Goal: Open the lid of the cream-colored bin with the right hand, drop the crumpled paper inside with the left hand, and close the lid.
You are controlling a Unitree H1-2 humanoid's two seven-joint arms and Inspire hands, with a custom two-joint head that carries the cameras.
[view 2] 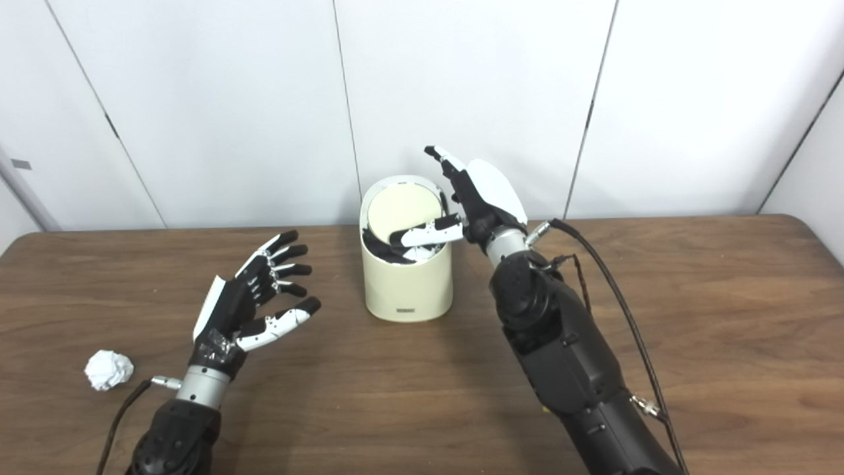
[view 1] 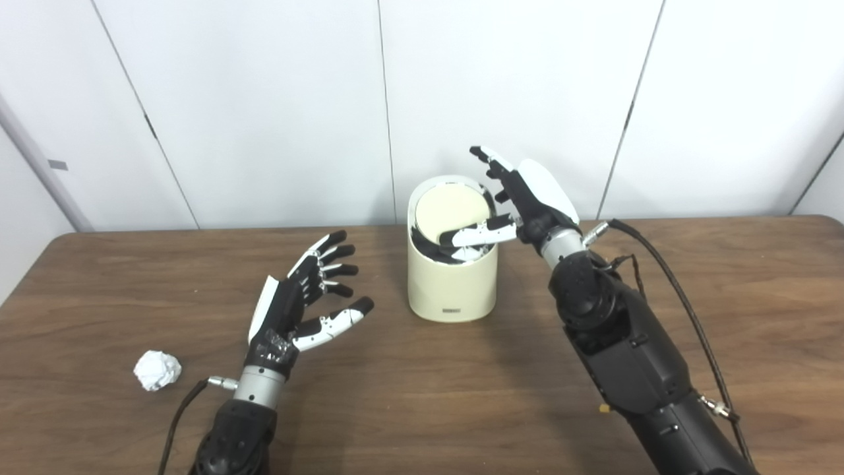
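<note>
The cream-colored bin [view 1: 452,284] stands upright at the middle of the table. Its round lid [view 1: 448,211] is tilted up toward the back, and a dark gap shows below its front edge. My right hand [view 1: 527,198] is at the bin's right rim, fingers spread and pointing up, thumb lying across the gap in front of the lid; it grips nothing. Left of the bin, my left hand [view 1: 297,303] hovers over the table, open, palm turned toward the bin. The crumpled white paper [view 1: 157,370] lies on the table further left, apart from that hand.
The brown wooden table [view 1: 422,396] reaches a white panelled wall [view 1: 264,99] close behind the bin. A black cable [view 1: 686,297] runs along my right forearm, and another trails from the left wrist near the paper.
</note>
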